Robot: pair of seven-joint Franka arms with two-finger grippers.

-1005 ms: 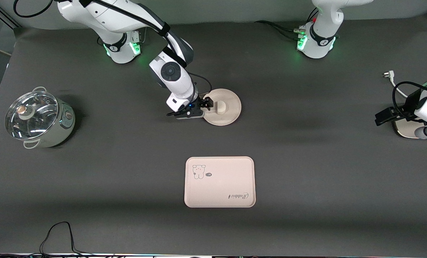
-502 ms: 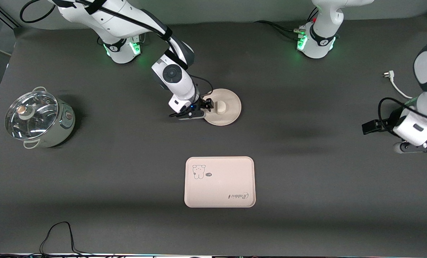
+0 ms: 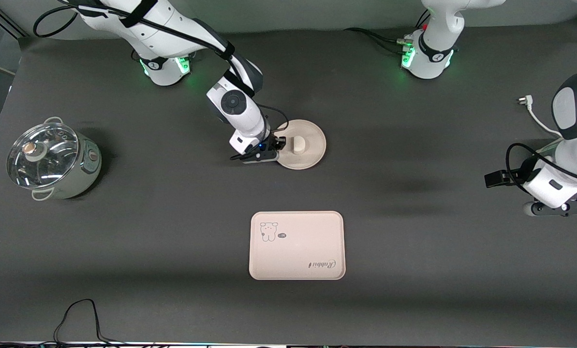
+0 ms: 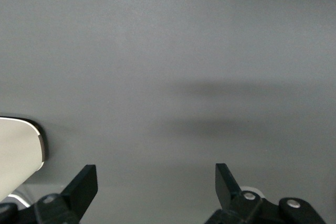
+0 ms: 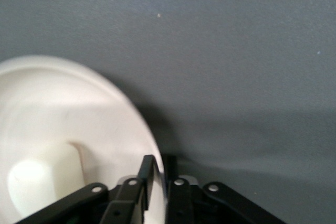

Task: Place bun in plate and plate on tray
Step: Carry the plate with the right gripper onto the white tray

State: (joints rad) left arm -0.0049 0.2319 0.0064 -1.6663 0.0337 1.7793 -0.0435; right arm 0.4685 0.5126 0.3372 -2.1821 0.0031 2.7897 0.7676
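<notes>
The round cream plate [image 3: 307, 145] lies on the dark table with the small off-white bun [image 3: 298, 144] in it. My right gripper [image 3: 277, 146] is at the plate's rim on the side toward the right arm's end, shut on the rim. In the right wrist view the plate [image 5: 68, 114] and bun [image 5: 44, 177] show, with the fingers [image 5: 148, 174] pinching the rim. The cream-pink tray [image 3: 296, 245] with the cartoon animal and "Rabbit" script lies nearer the front camera. My left gripper [image 4: 156, 179] is open and empty over bare table at the left arm's end.
A metal pot with a glass lid [image 3: 51, 159] stands at the right arm's end of the table. A white plug and cable [image 3: 530, 108] lie at the left arm's end. A black cable [image 3: 78, 316] loops near the table's front edge.
My right gripper has closed in on the plate's rim. The left arm has swung out from the table's edge and moved nearer the front camera.
</notes>
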